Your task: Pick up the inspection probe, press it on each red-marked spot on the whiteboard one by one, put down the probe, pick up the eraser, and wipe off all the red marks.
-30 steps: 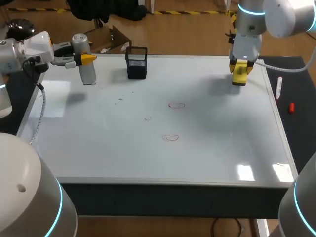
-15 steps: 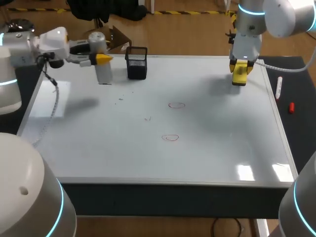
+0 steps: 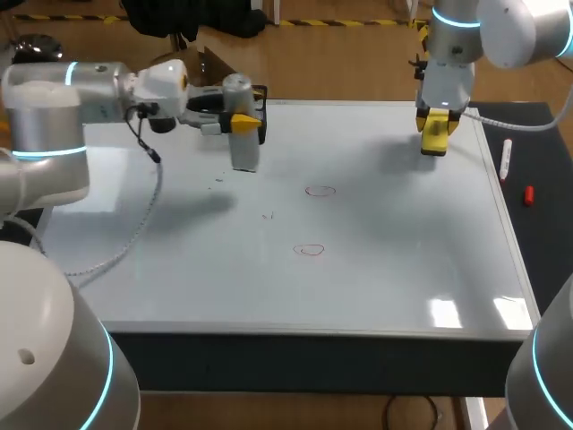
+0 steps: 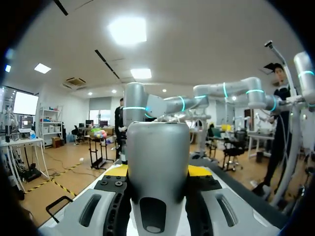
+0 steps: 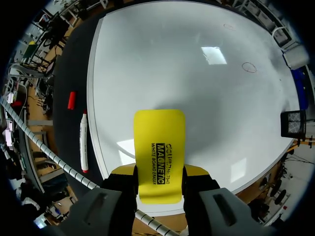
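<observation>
Since a second ago the left gripper [image 3: 240, 120] has swung from the whiteboard's [image 3: 403, 269] left edge to just beside the mesh cup [image 3: 260, 97]. Its fingers are clamped on the inspection probe [image 3: 243, 152], which hangs upright, tip down. The nearer red mark [image 3: 320, 191] lies to the probe's right and toward the front, with the second red mark [image 3: 309, 250] further forward and bare board around both. The right gripper [image 3: 435, 124] has not moved and grips the yellow eraser [image 3: 434, 141] near the far right corner, well apart.
</observation>
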`<state>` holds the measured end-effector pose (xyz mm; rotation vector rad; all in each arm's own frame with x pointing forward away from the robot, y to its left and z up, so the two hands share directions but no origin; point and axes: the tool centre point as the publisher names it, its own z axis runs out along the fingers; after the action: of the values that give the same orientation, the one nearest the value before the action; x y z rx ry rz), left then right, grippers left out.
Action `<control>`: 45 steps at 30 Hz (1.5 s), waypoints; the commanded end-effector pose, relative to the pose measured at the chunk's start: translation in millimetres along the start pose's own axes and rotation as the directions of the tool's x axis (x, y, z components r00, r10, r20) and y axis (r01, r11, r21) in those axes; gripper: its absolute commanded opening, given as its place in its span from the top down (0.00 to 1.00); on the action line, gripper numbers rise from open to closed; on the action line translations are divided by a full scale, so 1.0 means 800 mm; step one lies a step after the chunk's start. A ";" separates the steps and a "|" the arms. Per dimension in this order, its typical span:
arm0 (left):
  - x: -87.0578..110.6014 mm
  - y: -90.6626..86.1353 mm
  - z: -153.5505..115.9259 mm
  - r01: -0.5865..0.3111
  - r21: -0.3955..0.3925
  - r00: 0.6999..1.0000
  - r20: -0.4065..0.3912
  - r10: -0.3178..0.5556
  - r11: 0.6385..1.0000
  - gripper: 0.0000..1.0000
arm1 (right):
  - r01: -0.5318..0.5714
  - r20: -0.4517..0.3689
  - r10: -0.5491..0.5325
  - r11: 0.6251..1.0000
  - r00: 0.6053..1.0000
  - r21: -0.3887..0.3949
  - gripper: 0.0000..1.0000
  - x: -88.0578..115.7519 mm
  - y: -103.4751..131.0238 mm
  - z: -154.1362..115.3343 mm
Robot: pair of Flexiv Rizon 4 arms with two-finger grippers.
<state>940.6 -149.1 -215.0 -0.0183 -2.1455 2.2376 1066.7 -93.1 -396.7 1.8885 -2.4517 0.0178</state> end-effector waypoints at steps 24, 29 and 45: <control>0.006 0.066 0.157 0.040 0.009 0.997 -0.061 -0.039 0.999 1.00 | 0.002 -0.002 -0.002 1.000 1.000 0.001 1.00 0.001 -0.001 -0.001; 0.002 0.074 0.164 0.027 0.003 0.999 -0.022 -0.027 1.000 1.00 | 0.002 -0.002 -0.002 1.000 1.000 0.001 1.00 0.001 -0.001 -0.001; -0.019 0.097 0.165 0.043 0.015 0.999 0.016 -0.043 0.999 1.00 | 0.002 -0.002 -0.002 1.000 1.000 0.001 1.00 0.001 -0.001 -0.001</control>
<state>946.8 -282.1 -284.3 0.0511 -2.1229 2.2317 1066.7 -93.2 -396.7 1.8886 -2.4521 0.0179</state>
